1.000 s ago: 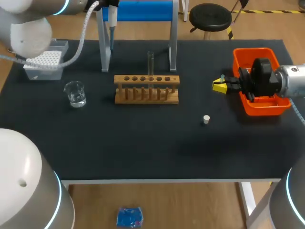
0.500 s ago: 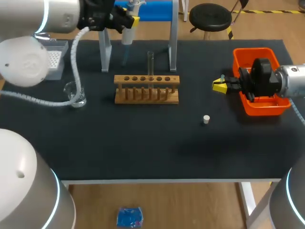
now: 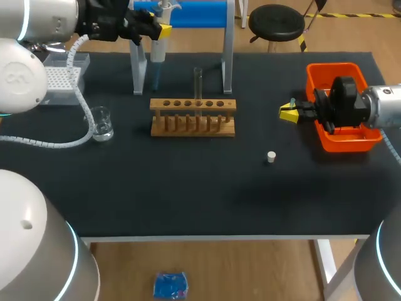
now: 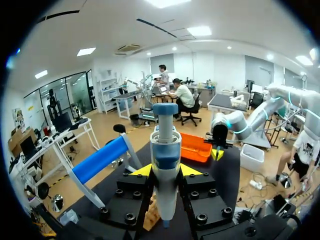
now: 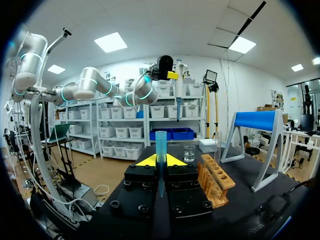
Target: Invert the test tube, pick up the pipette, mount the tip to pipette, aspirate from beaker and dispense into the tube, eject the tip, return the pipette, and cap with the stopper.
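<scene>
L gripper (image 3: pixel 160 29) clamped on pipette (image 3: pixel 157 51), held upright, nozzle down, over table's far side just by stand (image 3: pixel 188 14); tip box (image 3: pixel 59 80) near. R gripper (image 3: pixel 289 113) closed on thin blue tube (image 5: pixel 160 144), beside orange bin (image 3: pixel 316 80). Test tube (image 3: pixel 198 81) upright in rack (image 3: pixel 193 118). Beaker (image 3: pixel 99 123) on rack's L-arm side. Stopper (image 3: pixel 270 157) on mat btw rack & bin.

- table (image 3: pixel 188 188), black top
- rack (image 3: pixel 193 117) mid-back, stand (image 3: pixel 227 63) just behind it
- beaker (image 3: pixel 100 123) left of rack
- tip box (image 3: pixel 59 78) far-left corner
- stopper (image 3: pixel 271 157) right of centre
- orange bin (image 3: pixel 326 75) at right edge
</scene>
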`<state>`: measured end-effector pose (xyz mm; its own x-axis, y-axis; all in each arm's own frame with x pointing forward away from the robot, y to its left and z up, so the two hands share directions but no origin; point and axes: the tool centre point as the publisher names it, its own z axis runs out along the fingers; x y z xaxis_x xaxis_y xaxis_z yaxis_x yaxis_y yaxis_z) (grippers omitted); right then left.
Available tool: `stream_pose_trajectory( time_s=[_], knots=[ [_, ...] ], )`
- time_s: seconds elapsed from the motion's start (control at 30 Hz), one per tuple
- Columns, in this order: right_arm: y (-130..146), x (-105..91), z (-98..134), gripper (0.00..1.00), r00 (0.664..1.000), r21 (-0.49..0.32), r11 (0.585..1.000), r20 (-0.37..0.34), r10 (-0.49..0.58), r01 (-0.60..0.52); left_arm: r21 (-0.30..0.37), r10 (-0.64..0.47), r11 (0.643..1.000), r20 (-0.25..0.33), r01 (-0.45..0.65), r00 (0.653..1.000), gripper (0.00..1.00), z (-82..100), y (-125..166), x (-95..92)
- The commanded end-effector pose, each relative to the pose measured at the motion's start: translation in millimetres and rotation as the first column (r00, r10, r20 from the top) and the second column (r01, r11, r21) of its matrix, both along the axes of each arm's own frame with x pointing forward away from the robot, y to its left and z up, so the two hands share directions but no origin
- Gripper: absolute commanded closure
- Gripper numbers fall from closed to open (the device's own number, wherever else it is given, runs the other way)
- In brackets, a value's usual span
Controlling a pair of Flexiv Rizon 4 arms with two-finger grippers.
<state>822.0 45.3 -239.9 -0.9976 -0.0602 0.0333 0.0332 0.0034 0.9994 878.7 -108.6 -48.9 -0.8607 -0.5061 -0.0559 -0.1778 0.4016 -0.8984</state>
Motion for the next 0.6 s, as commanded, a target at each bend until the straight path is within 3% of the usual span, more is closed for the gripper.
stream_pose_trajectory(
  time_s=[0.03,0.23,0.43,0.6],
  knots=[
    [-1,-0.3,0,1.00,1.000,0.000,1.000,0.000,0.002,-0.002,-0.002,-0.011,1.000,-0.004,0.011,1.000,1.00,0.9,2,0.3],
    [-1,-0.3,0,1.00,1.000,0.000,1.000,0.000,0.002,-0.002,-0.002,-0.011,1.000,-0.004,0.011,1.000,1.00,0.9,2,0.3],
    [-1,-0.3,0,1.00,1.000,0.000,1.000,0.000,0.002,-0.002,0.002,-0.138,0.990,0.081,0.139,0.987,1.00,30.7,-35,-10.5],
    [-1,-0.3,0,1.00,1.000,0.000,1.000,0.000,0.002,-0.002,-0.010,-0.286,0.957,0.125,0.289,0.950,1.00,50.6,-60,-21.8]
  ],
)
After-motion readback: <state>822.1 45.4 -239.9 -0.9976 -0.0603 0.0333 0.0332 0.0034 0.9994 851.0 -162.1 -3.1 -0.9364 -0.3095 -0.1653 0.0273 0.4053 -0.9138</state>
